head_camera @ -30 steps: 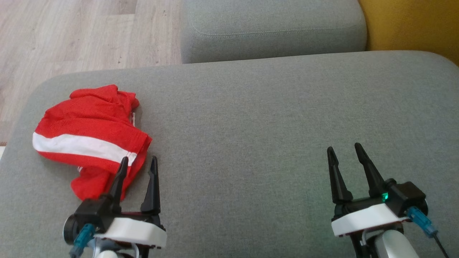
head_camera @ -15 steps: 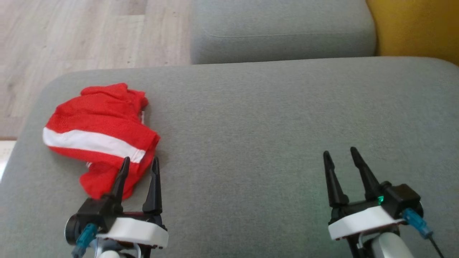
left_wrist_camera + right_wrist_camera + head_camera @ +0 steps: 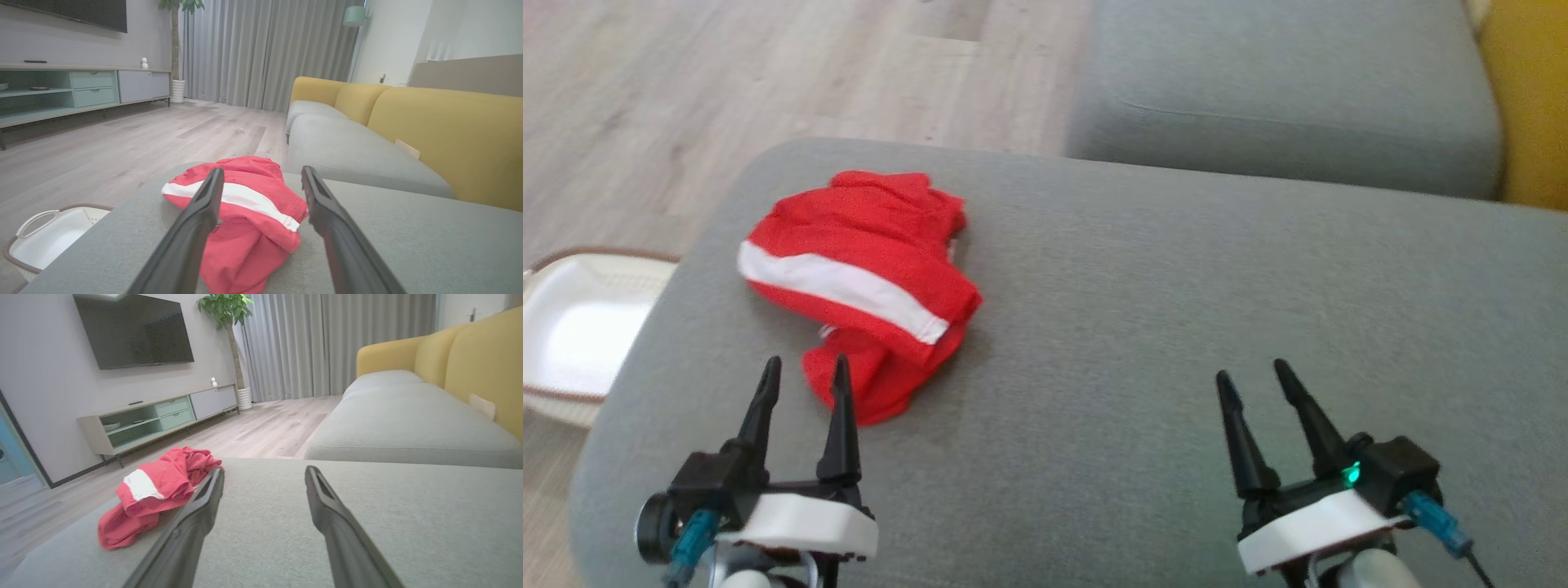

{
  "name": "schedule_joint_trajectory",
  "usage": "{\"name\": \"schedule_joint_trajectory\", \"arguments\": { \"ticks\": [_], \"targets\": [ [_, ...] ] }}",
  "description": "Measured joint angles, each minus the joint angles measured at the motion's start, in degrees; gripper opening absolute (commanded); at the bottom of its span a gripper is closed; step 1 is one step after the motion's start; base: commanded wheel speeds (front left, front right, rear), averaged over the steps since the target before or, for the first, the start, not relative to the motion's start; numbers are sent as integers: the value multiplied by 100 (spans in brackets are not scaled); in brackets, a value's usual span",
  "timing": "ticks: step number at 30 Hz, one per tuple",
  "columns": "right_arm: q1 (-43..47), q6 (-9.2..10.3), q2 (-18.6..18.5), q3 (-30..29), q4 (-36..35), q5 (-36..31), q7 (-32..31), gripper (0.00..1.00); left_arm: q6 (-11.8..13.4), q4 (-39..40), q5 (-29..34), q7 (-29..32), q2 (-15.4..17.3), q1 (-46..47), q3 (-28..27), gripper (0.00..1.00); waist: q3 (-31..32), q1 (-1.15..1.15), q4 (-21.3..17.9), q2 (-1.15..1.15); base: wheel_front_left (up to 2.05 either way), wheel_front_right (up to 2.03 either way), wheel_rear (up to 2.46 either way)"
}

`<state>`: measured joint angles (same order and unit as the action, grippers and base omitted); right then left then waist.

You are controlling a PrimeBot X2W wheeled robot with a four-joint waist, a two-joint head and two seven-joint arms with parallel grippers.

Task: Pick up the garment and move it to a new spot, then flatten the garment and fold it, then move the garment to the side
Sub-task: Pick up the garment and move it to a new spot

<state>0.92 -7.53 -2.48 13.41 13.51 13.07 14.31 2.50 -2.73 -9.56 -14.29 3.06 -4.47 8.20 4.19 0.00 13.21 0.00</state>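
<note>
At the far left, on the wood floor (image 3: 645, 98) beside the seat, one white basket (image 3: 572, 327) is seen. Next comes the left tool (image 3: 805, 359), its two fingers spread wide with nothing between them. Just ahead of it and slightly to its right, one red garment (image 3: 866, 245) is bunched on the left end of the grey seat cushion (image 3: 1135, 327). In the head view the garment's near lobe is overlapped by the tip of that tool's right-hand finger, though whether cloth is touched cannot be told. In the left wrist view the heap sits left of centre, reaching out past the left of the two fingers. Its long axis is judged to run roughly away from the robot, nearly in line with those fingers, and a single white stripe (image 3: 841, 286) is laid obliquely across it. Well apart to the right, the right tool (image 3: 1250, 369) is held over bare cushion, likewise spread and empty. The left arm is plainly the nearer, so the pickup is judged to fall to it: a short reach forward and down. Counted: one garment, two tools, one basket, and two grey cushions, a second cushion (image 3: 1282, 106) lying beyond the first.
</note>
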Motion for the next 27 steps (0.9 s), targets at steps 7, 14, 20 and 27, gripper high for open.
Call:
{"name": "schedule_joint_trajectory", "arguments": {
  "ticks": [7,14,20,27],
  "targets": [
    [129,0,0,289,60,84,5,100,-30,-30,45,0,-2,-35,-191,100,79,0,500,0,0,0,0],
    [136,0,1,390,94,154,5,100,-55,-32,90,0,-1,-147,-263,100,105,0,821,0,0,0,0],
    [135,0,1,420,123,156,5,100,-56,-38,93,0,-1,-147,-321,100,48,0,805,0,0,0,0],
    [93,0,0,364,130,146,5,100,-371,-571,256,0,-1,3,-280,100,-143,0,561,0,0,0,0]
  ]
}}
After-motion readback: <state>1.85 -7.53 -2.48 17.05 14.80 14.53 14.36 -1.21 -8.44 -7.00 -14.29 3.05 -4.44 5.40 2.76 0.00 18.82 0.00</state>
